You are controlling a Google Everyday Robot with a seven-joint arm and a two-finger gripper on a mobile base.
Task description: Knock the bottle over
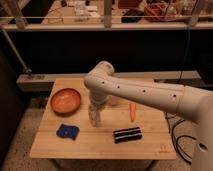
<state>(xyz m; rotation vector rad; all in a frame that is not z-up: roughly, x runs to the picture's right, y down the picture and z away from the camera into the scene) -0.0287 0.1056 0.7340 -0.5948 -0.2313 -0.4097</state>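
A small slim pale bottle (93, 120) stands upright near the middle of the wooden table (150, 145). My white arm reaches in from the right and bends down over the bottle. The gripper (94, 110) at its end points straight down and sits right at the top of the bottle, hiding its neck and cap. I cannot tell whether the gripper touches the bottle.
An orange bowl (65, 100) sits at the table's left. A blue object (67, 131) lies near the front left, and a black striped object (127, 134) in front of the bottle to its right. A carrot (132, 111) lies right of the bottle. A pale object (114, 101) shows behind the arm.
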